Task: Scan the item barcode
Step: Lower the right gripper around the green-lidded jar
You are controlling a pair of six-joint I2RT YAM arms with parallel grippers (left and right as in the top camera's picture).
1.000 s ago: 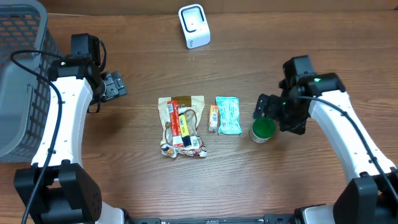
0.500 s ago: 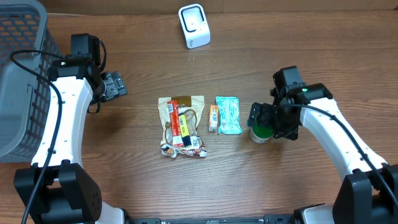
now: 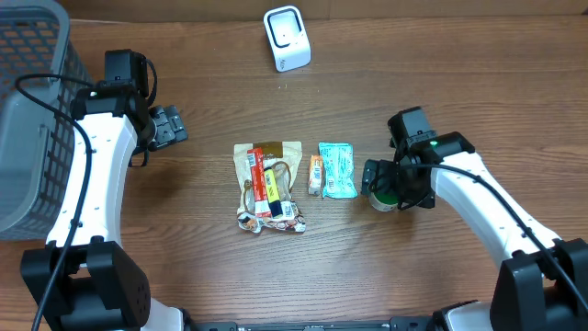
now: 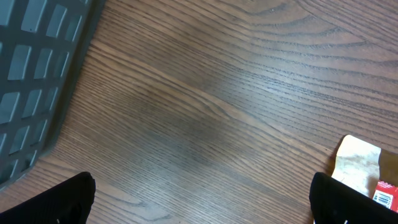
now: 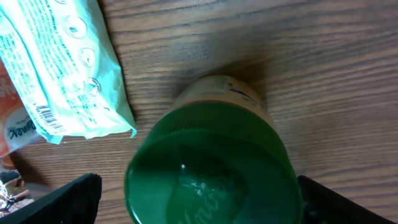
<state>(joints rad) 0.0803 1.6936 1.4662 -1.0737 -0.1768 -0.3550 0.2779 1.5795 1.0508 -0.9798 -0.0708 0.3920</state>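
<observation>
A green-lidded jar (image 5: pixel 211 174) stands on the wooden table (image 3: pixel 459 83), right of the middle and at the right-hand end of a short row of goods. From my remote station I see it upright, its long axis vertical, its lid facing the ceiling and its pale body showing just below the rim. There may be raised lettering on the lid, but the right wrist view is too blurred for me to read it, and I can find no barcode on the jar from either angle.

The right gripper (image 3: pixel 390 187) hangs over the jar with its jaws spread wide, one finger on each side of the lid. It holds nothing. I cannot tell whether either finger is touching the jar's side.

Just left of the jar lies a teal packet (image 3: pixel 337 169), its long axis running from the near edge towards the far edge. It carries small print and round icons, and a barcode shows near one end in the right wrist view. A small orange packet (image 3: pixel 315 175) lies against its left side. Further left, a beige pouch (image 3: pixel 266 184) lies with a red and yellow box on top of it.

The white scanner (image 3: pixel 287 39) stands near the middle of the far edge, well apart from the jar.

The left gripper (image 3: pixel 170 126) is also fully open and empty, hanging above bare wood towards the left edge, beside the grey basket (image 3: pixel 28 110) at the far left corner.
</observation>
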